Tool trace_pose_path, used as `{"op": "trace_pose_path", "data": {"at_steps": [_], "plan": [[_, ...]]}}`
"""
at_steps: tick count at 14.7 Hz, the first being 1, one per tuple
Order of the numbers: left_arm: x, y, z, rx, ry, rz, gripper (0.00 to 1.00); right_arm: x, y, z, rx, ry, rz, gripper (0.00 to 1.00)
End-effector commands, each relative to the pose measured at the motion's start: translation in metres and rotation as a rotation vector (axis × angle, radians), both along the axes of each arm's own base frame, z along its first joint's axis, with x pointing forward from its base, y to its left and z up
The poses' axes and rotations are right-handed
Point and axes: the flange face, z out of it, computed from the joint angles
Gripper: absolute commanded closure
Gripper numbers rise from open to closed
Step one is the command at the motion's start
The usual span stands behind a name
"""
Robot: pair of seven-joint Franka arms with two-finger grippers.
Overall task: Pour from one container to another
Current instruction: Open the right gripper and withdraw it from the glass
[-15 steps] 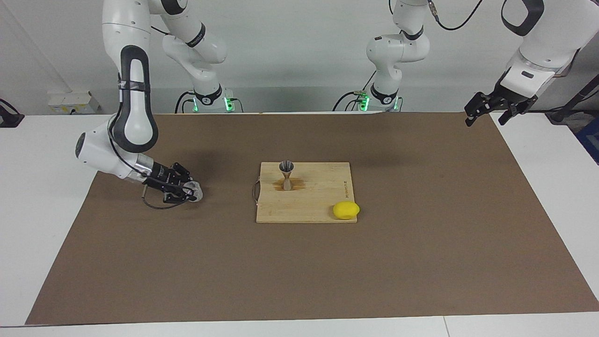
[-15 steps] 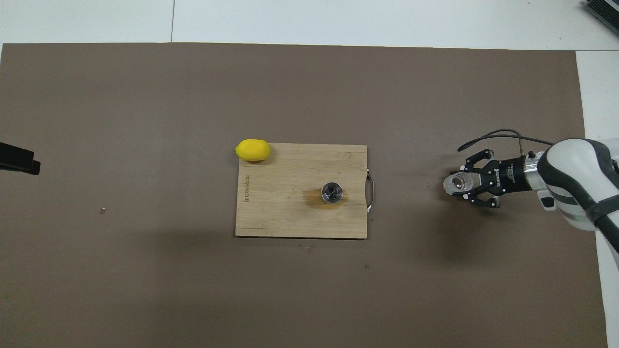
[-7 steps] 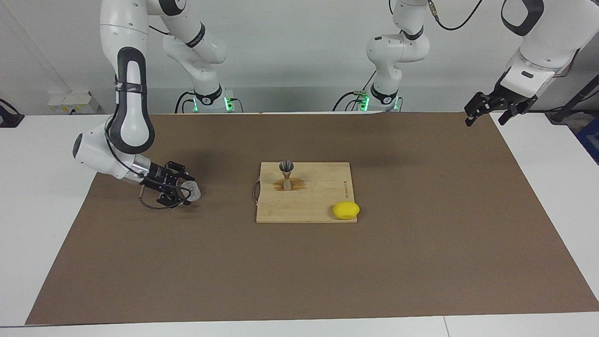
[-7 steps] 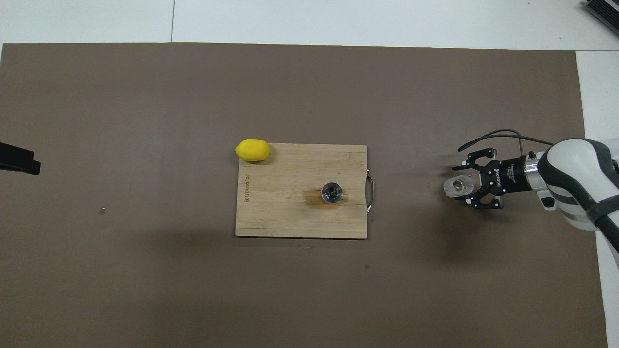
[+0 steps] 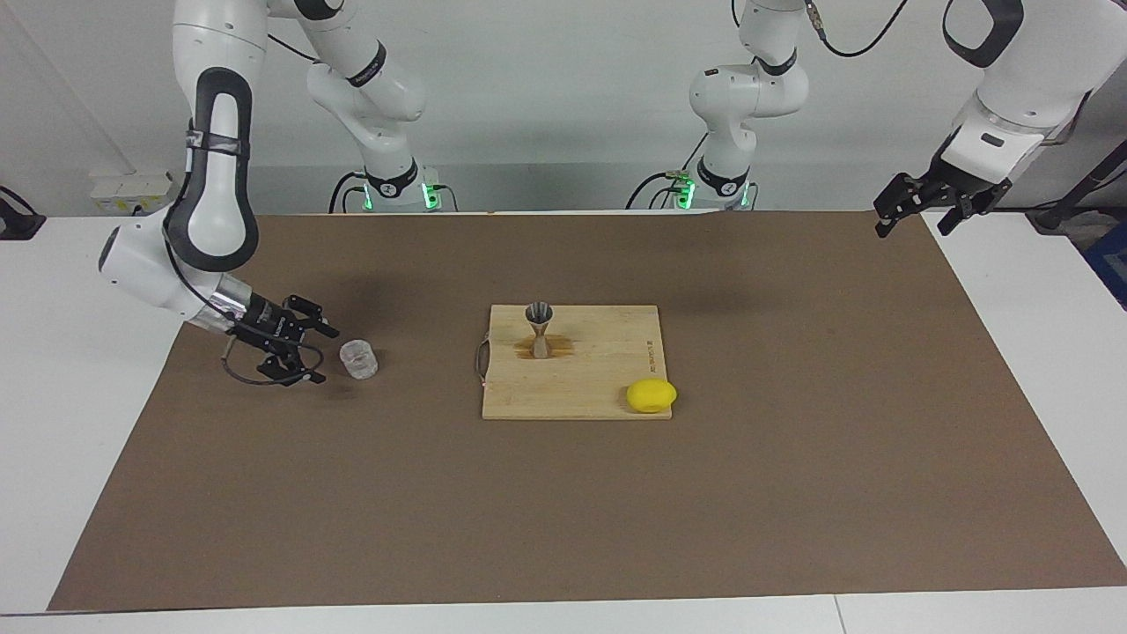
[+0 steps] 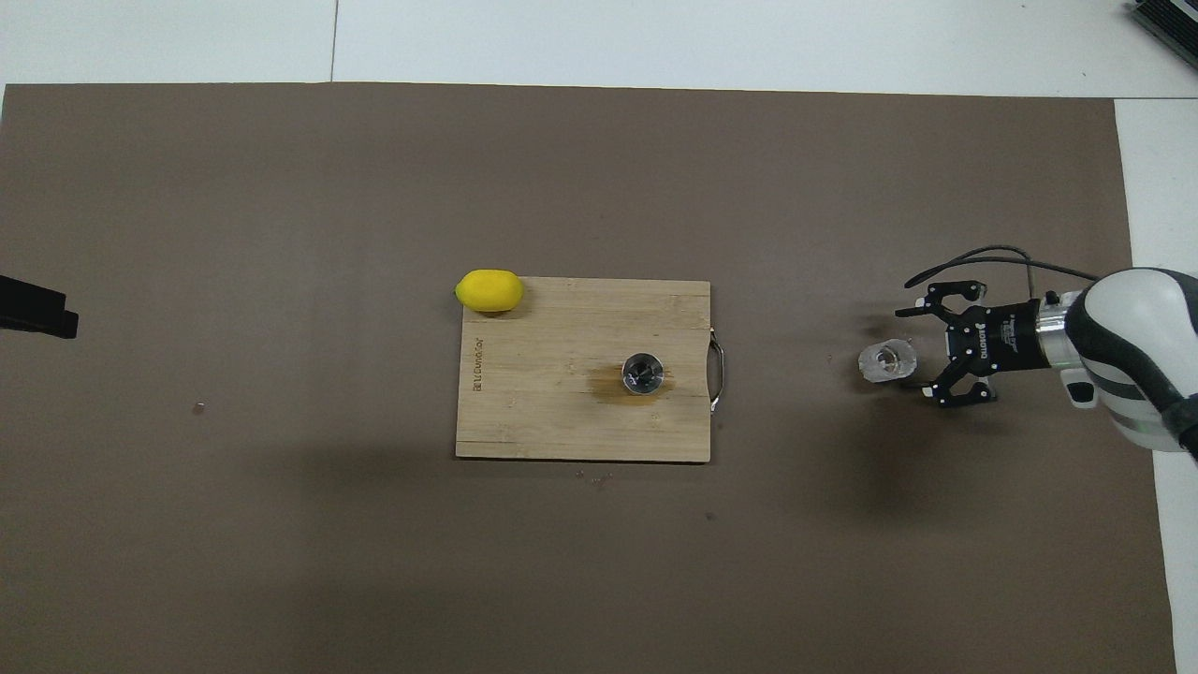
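1. A wide brown paper mat is spread over the white table, and everything else is set on it.
2. A rectangular pale wooden cutting board with a thin metal handle is laid at the middle of the mat, the handle turned toward the right arm's end of the table.
3. The right gripper is seen low over the mat toward the right arm's end of the table, its fingers spread apart and nothing held between them; it is moving just beside the cup, with a clear gap between them in both views.
4. The left gripper is held high over the mat's corner at the left arm's end, where that arm waits; its fingers are spread and nothing is gripped.
5. A yellow oval lemon is rested at the board's corner farther from the robots, toward the left arm's end.
6. A small silver-grey metal hourglass jigger is stood upright on the board, on a brownish stain.
7. A small clear ribbed cup is stood upright on the mat, released, between the right gripper and the board.
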Motion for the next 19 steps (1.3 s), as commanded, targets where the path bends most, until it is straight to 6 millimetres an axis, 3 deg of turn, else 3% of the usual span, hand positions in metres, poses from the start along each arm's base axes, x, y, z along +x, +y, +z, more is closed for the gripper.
{"op": "trace_pose_path", "data": {"at_steps": [1, 4, 8, 10, 13, 14, 19], "plan": [[-0.007, -0.003, 0.003, 0.020, -0.008, 0.009, 0.00, -0.008, 0.008, 0.025, -0.129, -0.034, 0.166, 0.00], [-0.007, -0.003, 0.004, 0.020, -0.011, 0.010, 0.00, -0.008, 0.025, 0.035, -0.235, -0.077, 0.393, 0.00], [-0.007, -0.003, 0.004, 0.020, -0.011, 0.010, 0.00, -0.002, 0.070, 0.053, -0.356, -0.200, 0.844, 0.00], [-0.007, -0.003, 0.003, 0.020, -0.009, 0.010, 0.00, -0.001, 0.104, 0.071, -0.405, -0.231, 0.948, 0.00], [-0.007, -0.003, 0.003, 0.020, -0.009, 0.010, 0.00, -0.002, 0.154, 0.110, -0.547, -0.283, 1.151, 0.00], [-0.007, -0.003, 0.003, 0.020, -0.009, 0.010, 0.00, 0.002, 0.162, 0.124, -0.566, -0.293, 1.173, 0.00], [-0.007, -0.003, 0.003, 0.020, -0.008, 0.010, 0.00, 0.023, 0.160, 0.233, -0.642, -0.351, 1.228, 0.00]]}}
